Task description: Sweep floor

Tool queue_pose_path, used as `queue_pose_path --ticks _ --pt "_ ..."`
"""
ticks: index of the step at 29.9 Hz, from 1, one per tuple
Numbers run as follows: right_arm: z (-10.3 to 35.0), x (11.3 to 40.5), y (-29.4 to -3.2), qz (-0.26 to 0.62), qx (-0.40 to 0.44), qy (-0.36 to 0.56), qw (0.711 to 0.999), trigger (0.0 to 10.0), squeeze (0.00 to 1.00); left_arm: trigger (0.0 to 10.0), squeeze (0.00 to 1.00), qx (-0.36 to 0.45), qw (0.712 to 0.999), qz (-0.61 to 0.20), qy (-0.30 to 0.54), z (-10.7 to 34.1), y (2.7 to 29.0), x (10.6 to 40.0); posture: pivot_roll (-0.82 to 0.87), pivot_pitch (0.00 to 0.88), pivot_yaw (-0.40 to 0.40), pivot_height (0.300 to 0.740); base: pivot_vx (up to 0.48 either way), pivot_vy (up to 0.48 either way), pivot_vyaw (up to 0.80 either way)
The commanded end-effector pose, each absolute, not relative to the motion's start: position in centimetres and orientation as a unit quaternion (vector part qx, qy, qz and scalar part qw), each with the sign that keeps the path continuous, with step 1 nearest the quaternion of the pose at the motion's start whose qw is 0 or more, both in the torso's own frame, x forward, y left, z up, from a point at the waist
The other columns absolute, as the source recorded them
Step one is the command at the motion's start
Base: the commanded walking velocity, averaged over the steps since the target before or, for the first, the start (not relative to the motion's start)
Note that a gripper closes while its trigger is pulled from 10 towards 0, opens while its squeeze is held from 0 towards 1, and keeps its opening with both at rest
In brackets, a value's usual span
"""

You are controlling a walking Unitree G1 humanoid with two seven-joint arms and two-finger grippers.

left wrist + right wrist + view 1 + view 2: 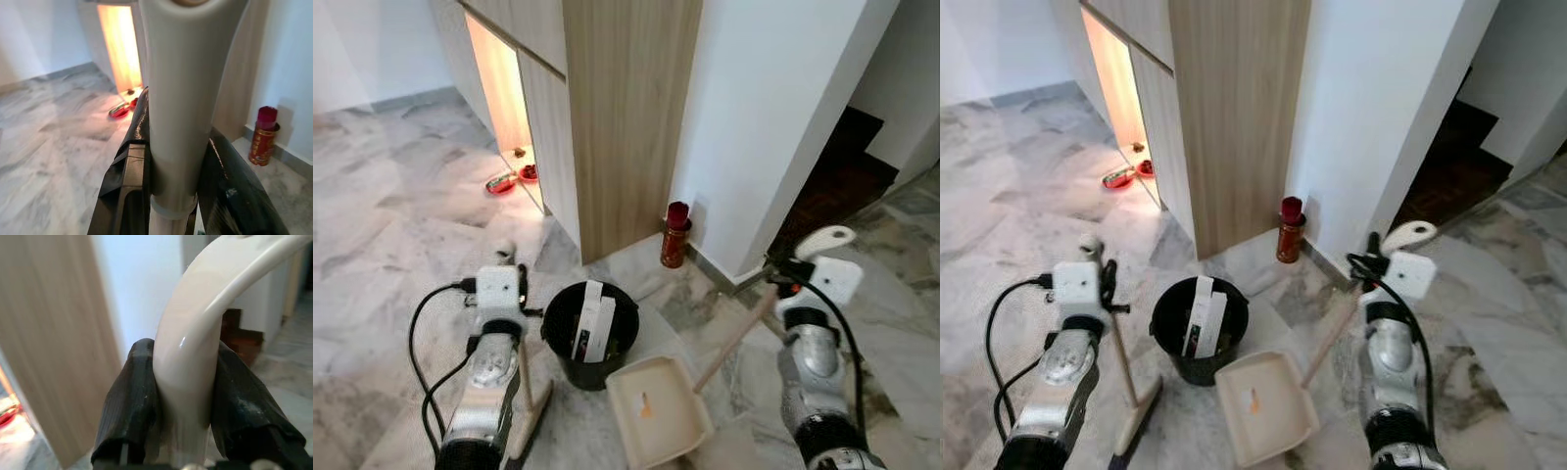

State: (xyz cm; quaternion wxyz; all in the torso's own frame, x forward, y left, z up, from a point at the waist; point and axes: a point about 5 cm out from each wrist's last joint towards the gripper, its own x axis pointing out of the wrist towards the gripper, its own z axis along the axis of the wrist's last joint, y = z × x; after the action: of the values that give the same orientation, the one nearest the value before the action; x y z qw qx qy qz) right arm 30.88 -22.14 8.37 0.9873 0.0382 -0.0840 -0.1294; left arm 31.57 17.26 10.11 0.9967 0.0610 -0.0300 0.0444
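My left gripper (506, 262) is shut on the pale handle of a broom (1123, 357), whose head rests on the marble floor by my left arm. In the left wrist view the black fingers (126, 186) clamp the cream handle (181, 98). My right gripper (789, 270) is shut on the curved white grip of the dustpan's long handle (736, 338). The cream dustpan (658, 409) lies flat on the floor in front of me, with a small orange scrap (646, 405) in it. In the right wrist view the fingers (129, 401) squeeze the white grip (195, 342).
A black bin (558, 305) holding white cartons stands between broom and dustpan. Behind it rises a wooden cabinet (626, 117) with a lit opening and red bowls (501, 183) at its foot. A red canister (675, 235) stands by the white wall. Dark steps (842, 176) lie far right.
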Motion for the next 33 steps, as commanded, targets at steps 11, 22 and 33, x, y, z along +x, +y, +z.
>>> queue_pose_path --ticks 11,22,33 --pt "9.0 30.3 -21.9 -0.142 0.051 -0.107 0.983 10.0 0.0 10.0 0.0 0.056 0.997 0.016 -0.06 11.0 16.0 32.7 -0.04 0.0 0.028 0.74 0.0 0.0 0.0" --pt "9.2 30.3 -21.6 -0.152 0.062 -0.111 0.98 10.0 0.0 10.0 0.0 0.065 0.996 0.001 -0.064 11.0 16.2 32.4 0.01 0.012 0.046 0.74 0.0 0.0 0.0" --pt "9.5 30.9 -21.4 -0.134 0.057 -0.107 0.983 10.0 0.0 10.0 0.0 0.061 0.996 0.011 -0.067 10.9 16.1 32.2 0.02 0.002 0.011 0.74 0.0 0.0 0.0"
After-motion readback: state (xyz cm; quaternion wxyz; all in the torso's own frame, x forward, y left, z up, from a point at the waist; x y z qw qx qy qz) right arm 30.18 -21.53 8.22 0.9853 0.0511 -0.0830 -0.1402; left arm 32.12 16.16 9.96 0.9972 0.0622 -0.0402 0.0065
